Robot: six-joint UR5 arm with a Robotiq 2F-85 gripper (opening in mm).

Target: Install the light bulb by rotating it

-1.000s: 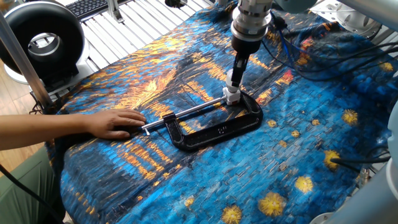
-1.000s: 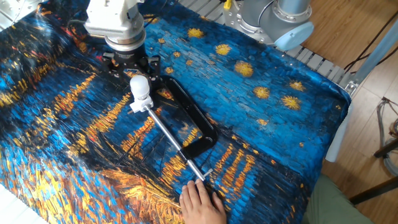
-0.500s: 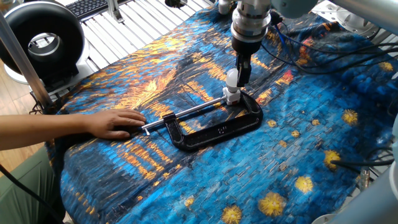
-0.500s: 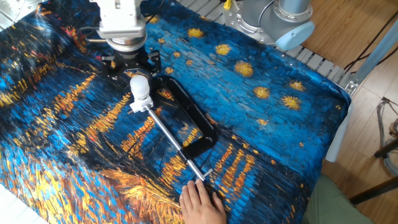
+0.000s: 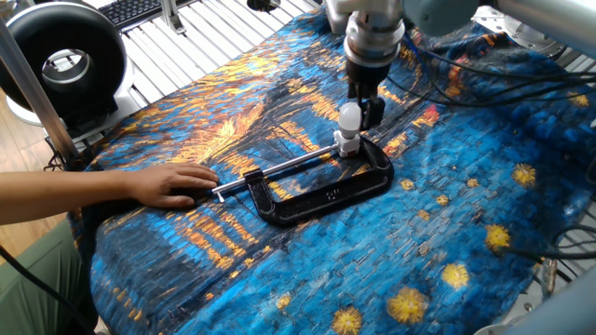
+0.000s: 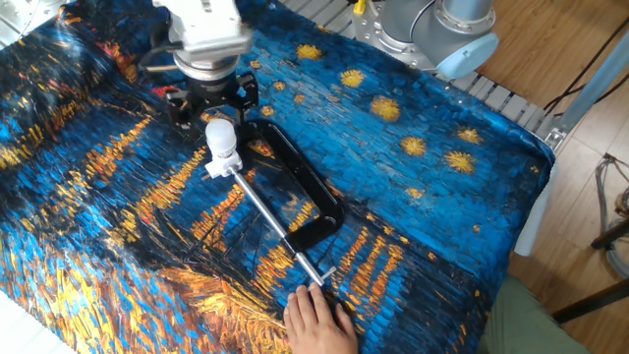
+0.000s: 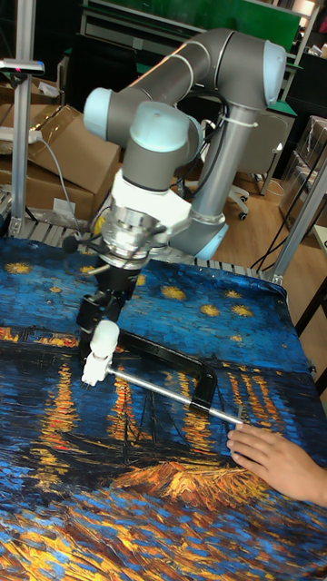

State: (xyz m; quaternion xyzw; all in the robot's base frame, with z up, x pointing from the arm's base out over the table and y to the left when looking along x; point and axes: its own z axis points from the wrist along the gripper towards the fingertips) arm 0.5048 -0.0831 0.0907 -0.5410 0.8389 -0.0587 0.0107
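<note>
The light bulb (image 5: 349,115) (image 6: 219,134) (image 7: 104,337) stands upright in the small white socket block (image 5: 346,144) (image 6: 218,166) (image 7: 94,368). The block sits at the screw end of a black C-clamp (image 5: 326,192) (image 6: 307,187) (image 7: 173,355) lying on the painted cloth. My gripper (image 5: 367,100) (image 6: 212,98) (image 7: 102,309) hangs just above and behind the bulb. It is open, its black fingers (image 6: 177,100) spread wider than the bulb and not touching it. A person's hand (image 5: 173,183) (image 6: 318,321) (image 7: 277,459) presses down on the clamp's screw handle.
A black round device (image 5: 65,58) and a keyboard (image 5: 140,9) sit past the cloth's far left corner. Cables (image 5: 503,79) trail over the cloth at the far right. The arm's base (image 6: 440,29) stands at the table's edge, with cardboard boxes (image 7: 54,163) behind.
My gripper was already open just above the bulb a second ago; it has turned and opened a little wider. The bulb, clamp and hand have stayed put.
</note>
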